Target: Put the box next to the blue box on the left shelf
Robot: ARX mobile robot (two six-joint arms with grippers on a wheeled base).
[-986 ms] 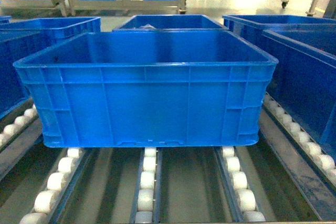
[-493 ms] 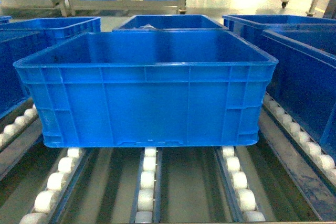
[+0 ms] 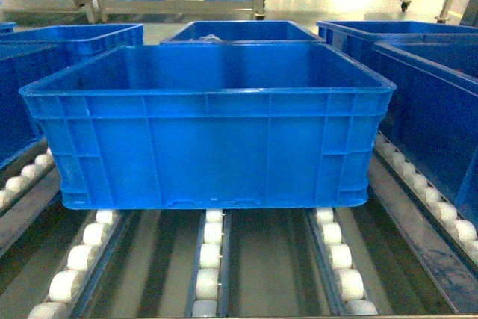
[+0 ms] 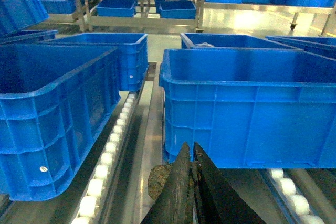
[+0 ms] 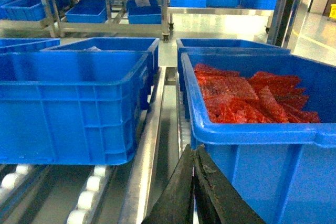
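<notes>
The large ribbed bright-blue plastic crate (image 3: 209, 128) is seated on the white-roller flow rack (image 3: 209, 259), between neighbouring crates. Both grippers (image 4: 190, 153) (image 5: 193, 156) are closed, empty. Unrestrained, rollers could let it drift.

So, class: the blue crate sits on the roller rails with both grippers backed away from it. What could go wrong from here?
1. The box rests only on free white rollers with neither gripper touching it, so it might roll along the rails.
2. The left gripper and right gripper both look shut and sit low before the crates; a forward move could hit a wall.
3. The neighbouring crate of red packets stands close, so the box could jam against it.
</notes>
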